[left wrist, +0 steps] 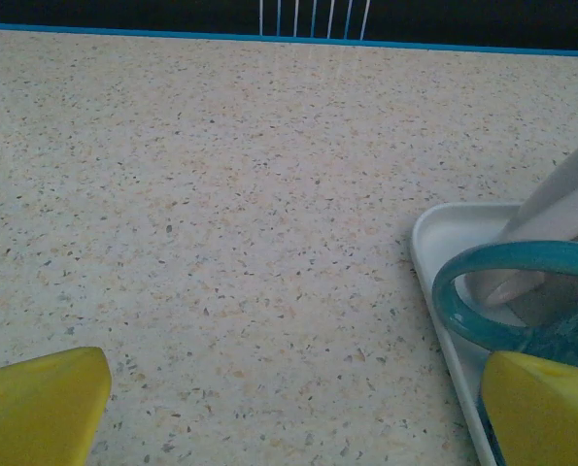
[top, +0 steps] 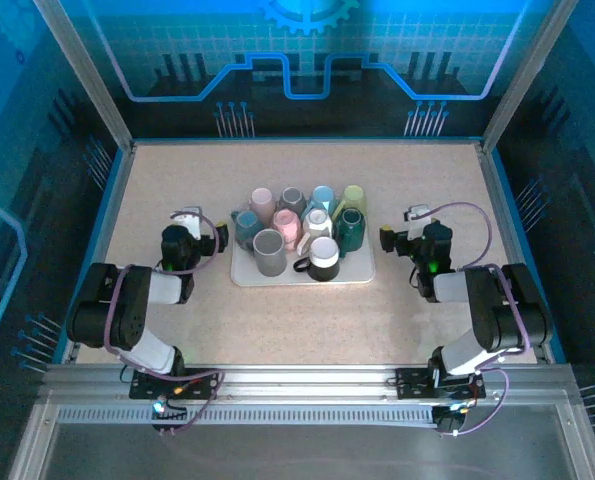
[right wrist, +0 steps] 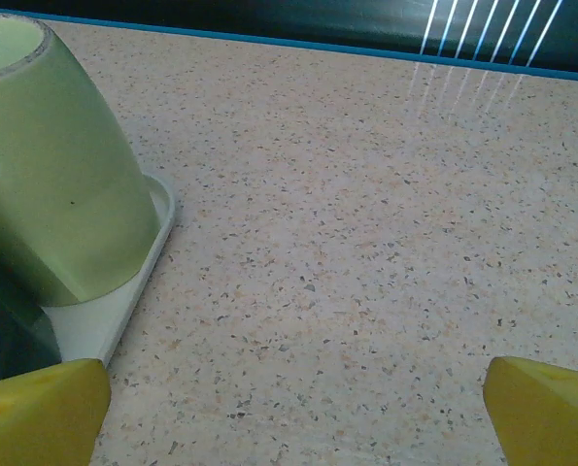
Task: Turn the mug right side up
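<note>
Seen just left of the white tray (top: 362,272): left claw (top: 199,228), spread wide, empty. Just right of it: right claw (top: 414,232), likewise spread. On the tray: clustered mugs (top: 302,232). Cannot tell which stands inverted.

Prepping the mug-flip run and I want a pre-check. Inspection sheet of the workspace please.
Surface: speckled table, no spills seen.
Job's things: mugs crowded on a white tray at centre, among them a dark green mug and a pale green mug at the tray's right edge; cannot tell which are upside down.
Clutter: nothing seen off the tray.
Grippers: left gripper left of the tray, right gripper right of it; both open, holding nothing, low over the table.
Cables: purple cables loop off each wrist.
Surroundings: blue-lit enclosure panels; aluminium rail at the near edge.
</note>
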